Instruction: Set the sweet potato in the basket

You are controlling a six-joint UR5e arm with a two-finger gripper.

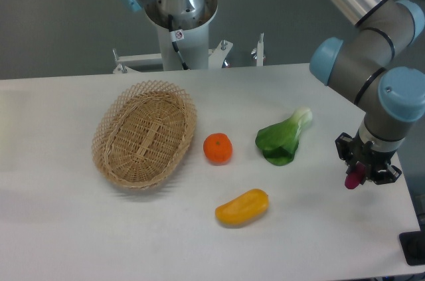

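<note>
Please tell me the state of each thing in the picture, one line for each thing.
Gripper: shut on the sweet potato, above the table's right side.
Sweet potato: held, only its reddish end shows.
Basket: empty, upright on the table.
Orange: resting beside the basket, apart from it.
Bok choy: lying on the table.
Yellow vegetable: lying on the table.

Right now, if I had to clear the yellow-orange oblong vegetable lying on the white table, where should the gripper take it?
Probably grip the yellow-orange vegetable across its narrow middle, from straight above: it lies flat, long axis running lower left to upper right. The gripper is shut on the reddish-purple sweet potato for now.
</note>
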